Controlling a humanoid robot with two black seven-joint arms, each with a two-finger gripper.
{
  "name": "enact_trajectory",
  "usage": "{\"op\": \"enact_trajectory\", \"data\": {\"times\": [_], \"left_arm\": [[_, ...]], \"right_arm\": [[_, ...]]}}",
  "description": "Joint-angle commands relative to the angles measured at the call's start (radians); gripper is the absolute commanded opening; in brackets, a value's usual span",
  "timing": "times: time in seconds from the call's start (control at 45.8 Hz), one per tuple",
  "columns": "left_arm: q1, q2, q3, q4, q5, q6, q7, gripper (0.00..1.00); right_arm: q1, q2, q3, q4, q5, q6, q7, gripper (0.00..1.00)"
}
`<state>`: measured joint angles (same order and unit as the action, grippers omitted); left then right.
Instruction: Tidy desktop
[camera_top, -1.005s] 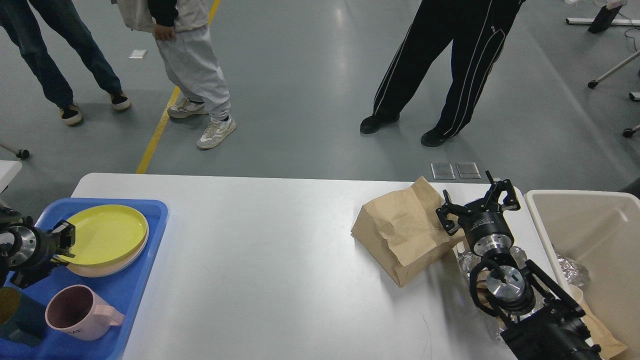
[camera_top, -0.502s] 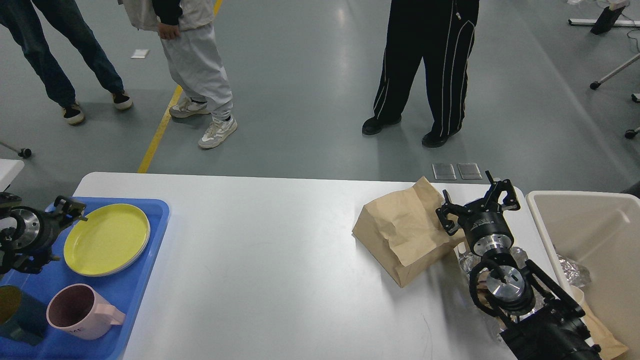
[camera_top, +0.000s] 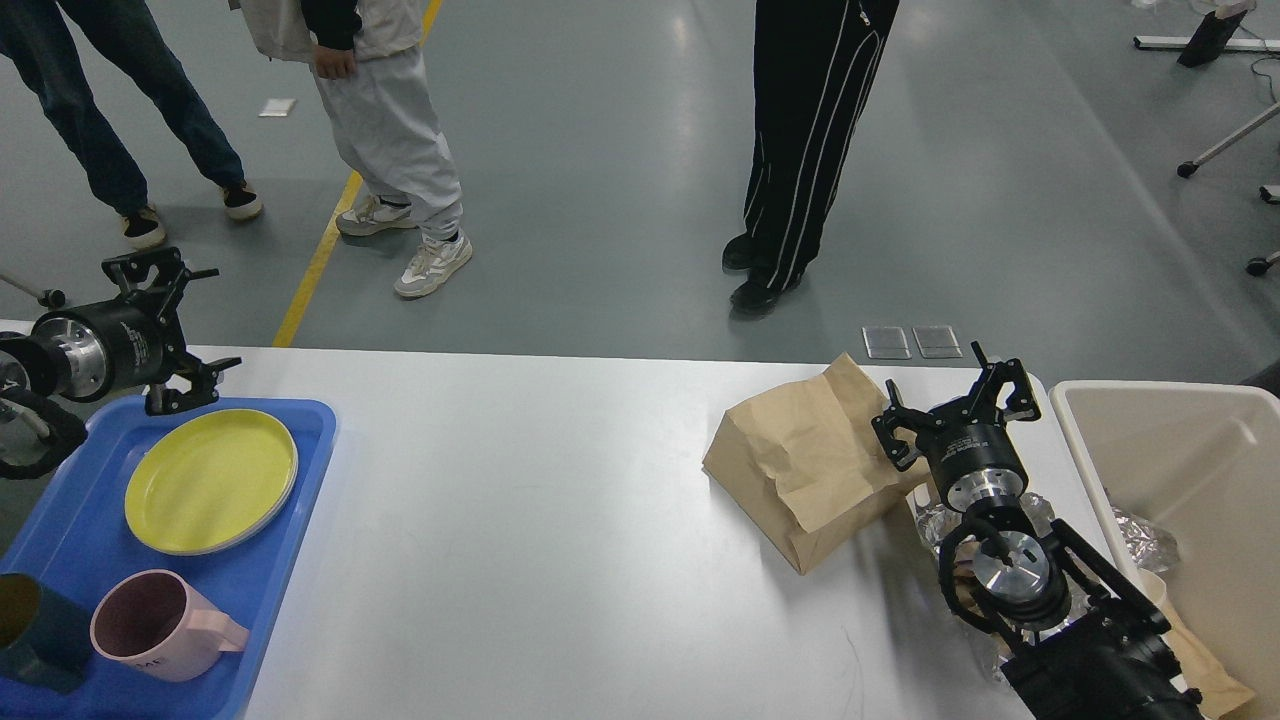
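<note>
The white desktop (camera_top: 560, 500) fills the lower half of the head view. A crumpled brown paper bag (camera_top: 810, 460) lies on its right part. My right gripper (camera_top: 955, 395) stands open just right of the bag, fingers spread, holding nothing. Crumpled foil (camera_top: 935, 520) lies under that arm. At the far left my left gripper (camera_top: 180, 320) hangs open and empty above the back corner of the blue tray (camera_top: 290, 500). On the tray sit a yellow plate (camera_top: 210, 480) stacked on a pale one, a pink mug (camera_top: 160, 625) and a dark teal cup (camera_top: 35, 635).
A beige bin (camera_top: 1200, 480) stands at the desktop's right end, with foil and brown paper inside. Three people stand on the grey floor beyond the far edge. A yellow floor line runs at the back left.
My left gripper has let go of the yellow plate, now flat on the tray, and risen up and back. The right arm has not moved. The person in black has shifted stance.
</note>
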<state>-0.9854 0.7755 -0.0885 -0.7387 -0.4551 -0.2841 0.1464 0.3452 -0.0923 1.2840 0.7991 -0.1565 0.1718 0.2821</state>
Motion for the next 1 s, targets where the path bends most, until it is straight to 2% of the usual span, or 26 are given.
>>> {"op": "enact_trajectory", "data": {"times": [0.0,0.066,0.197,0.328,0.371,0.415,0.502,0.611,0.699,0.786,0.983], "left_arm": [[0.137,-0.048,-0.324,0.015,0.070,0.005,-0.063,0.96],[0.183,-0.091,-0.433,0.015,0.140,0.006,-0.117,0.96],[0.231,-0.174,-0.565,0.007,0.211,0.008,-0.234,0.96],[0.315,-0.277,-0.709,-0.004,0.225,0.010,-0.402,0.96],[0.333,-0.304,-0.744,-0.005,0.248,0.011,-0.438,0.96],[0.358,-0.327,-0.778,-0.016,0.291,0.013,-0.444,0.96],[0.465,-0.402,-0.945,-0.108,0.435,0.020,-0.441,0.96],[0.563,-0.487,-1.124,-0.197,0.627,0.046,-0.407,0.96],[0.609,-0.542,-1.255,-0.225,0.702,0.043,-0.384,0.96],[0.623,-0.562,-1.301,-0.223,0.702,0.039,-0.383,0.96],[0.622,-0.584,-1.294,-0.214,0.704,0.029,-0.409,0.96]], "right_arm": [[0.000,0.000,0.000,0.000,0.000,0.000,0.000,1.00],[0.000,0.000,0.000,0.000,0.000,0.000,0.000,1.00],[0.000,0.000,0.000,0.000,0.000,0.000,0.000,1.00],[0.000,0.000,0.000,0.000,0.000,0.000,0.000,1.00],[0.000,0.000,0.000,0.000,0.000,0.000,0.000,1.00],[0.000,-0.001,0.000,0.000,0.000,0.000,0.000,1.00],[0.000,0.000,0.000,0.000,0.000,0.000,0.000,1.00],[0.000,0.000,0.000,0.000,0.000,0.000,0.000,1.00],[0.000,-0.001,0.000,0.000,0.000,0.000,0.000,1.00],[0.000,-0.001,0.000,0.000,0.000,0.000,0.000,1.00],[0.000,0.000,0.000,0.000,0.000,0.000,0.000,1.00]]}}
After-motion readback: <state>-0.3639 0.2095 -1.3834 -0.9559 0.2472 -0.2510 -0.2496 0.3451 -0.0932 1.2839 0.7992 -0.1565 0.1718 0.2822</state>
